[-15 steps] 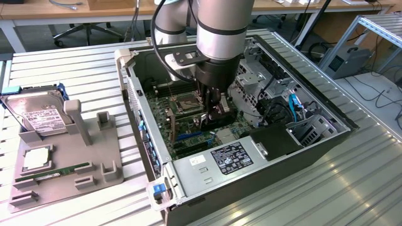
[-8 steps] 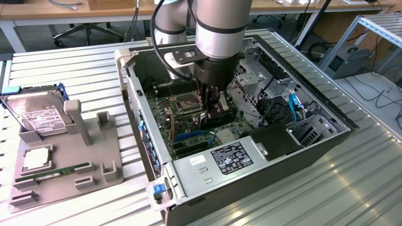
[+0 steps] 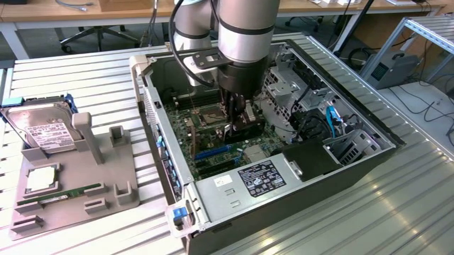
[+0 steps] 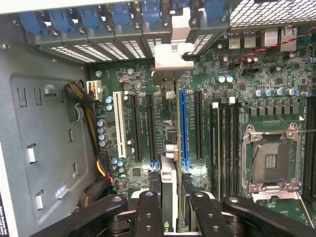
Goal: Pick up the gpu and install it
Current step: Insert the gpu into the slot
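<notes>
The black two-fingered gripper (image 4: pixel 170 210) is clamped on the thin brownish gpu card with silver bracket (image 4: pixel 169 123) — held edge-down just beside the blue motherboard slot (image 4: pixel 183 123) inside the open grey computer case (image 3: pixel 234 204).

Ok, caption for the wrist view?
Gripper shut on the gpu, held edge-on over the motherboard slots, its silver bracket at the case's rear openings.

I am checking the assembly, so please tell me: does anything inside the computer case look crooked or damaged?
Nothing stands out. The gpu stands on edge between the fingers, parallel to the motherboard slots, with its bracket near the rear openings. The CPU socket is empty but looks intact.
</notes>
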